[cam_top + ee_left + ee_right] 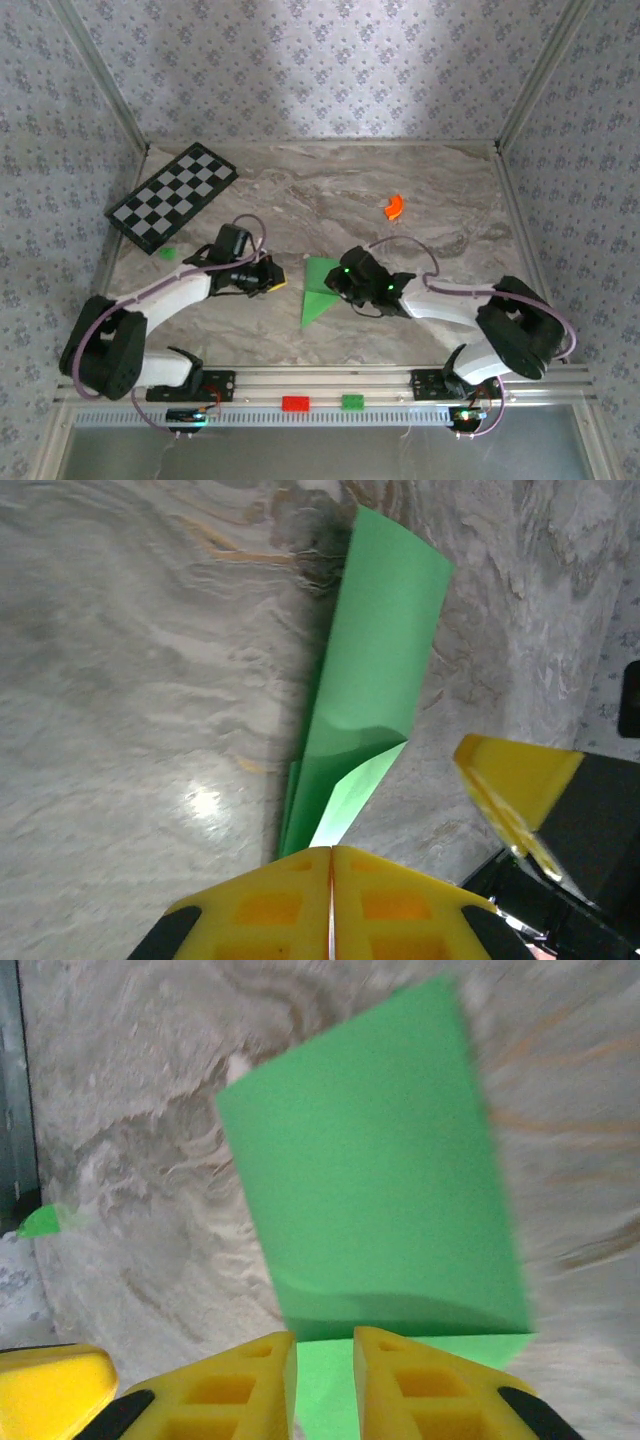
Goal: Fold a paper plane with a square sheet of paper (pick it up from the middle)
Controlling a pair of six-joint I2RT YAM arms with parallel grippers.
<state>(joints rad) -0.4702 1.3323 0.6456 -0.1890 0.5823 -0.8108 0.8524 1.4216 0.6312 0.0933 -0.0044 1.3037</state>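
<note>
Currently the green paper [317,290], folded to a narrow pointed shape, sits at the middle of the counter [430,190], between my two sets of jaws. My left jaws are closed, fingertips [270,890] pressed together in the air to the left of the paper. My right jaws stand narrowly apart, with paper visible in the gap. Procedure, as I judge it: hold the left side fixed, draw the right jaws straight back without dragging, and verify that the layers lie aligned on the crease.

Green paper [370,1180] shows between slightly parted fingers [230,1390].
</note>
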